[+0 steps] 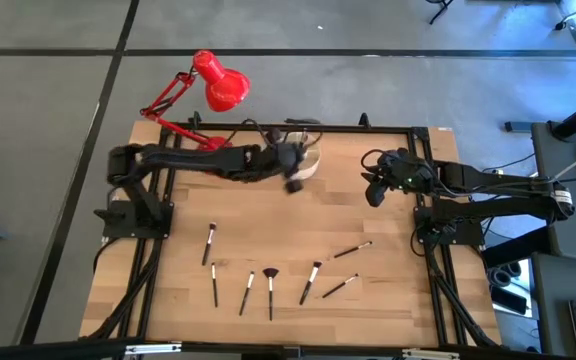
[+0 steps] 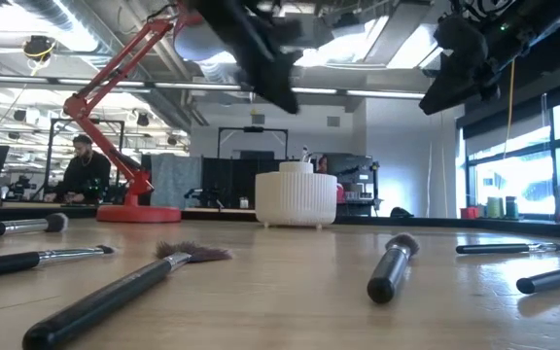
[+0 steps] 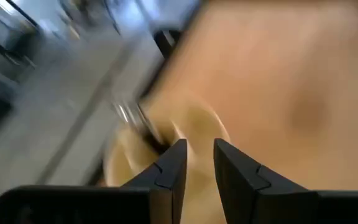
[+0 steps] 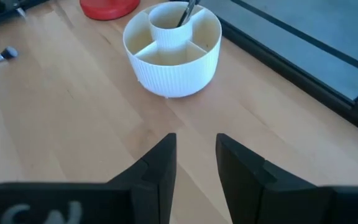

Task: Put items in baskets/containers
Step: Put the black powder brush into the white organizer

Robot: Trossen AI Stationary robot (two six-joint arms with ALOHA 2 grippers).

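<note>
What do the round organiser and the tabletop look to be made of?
The organiser looks like moulded matte plastic: uniform cream colour, evenly ribbed outer wall, thin smooth dividers, though glazed ceramic can't be ruled out. The table looks like light wood, probably butcher-block or laminate, with visible grain and jointed strips and a low-sheen finish.

We look across a pale wooden desk into an open office with an exposed ceiling of ducts and long strip lights, where a person sits at a workstation on the far left. Tall windows on the right let in bright daylight, with small containers lined along the sill. From above we see a hard grey floor crossed by dark lines, and a red desk lamp at the desk's far edge.
</note>
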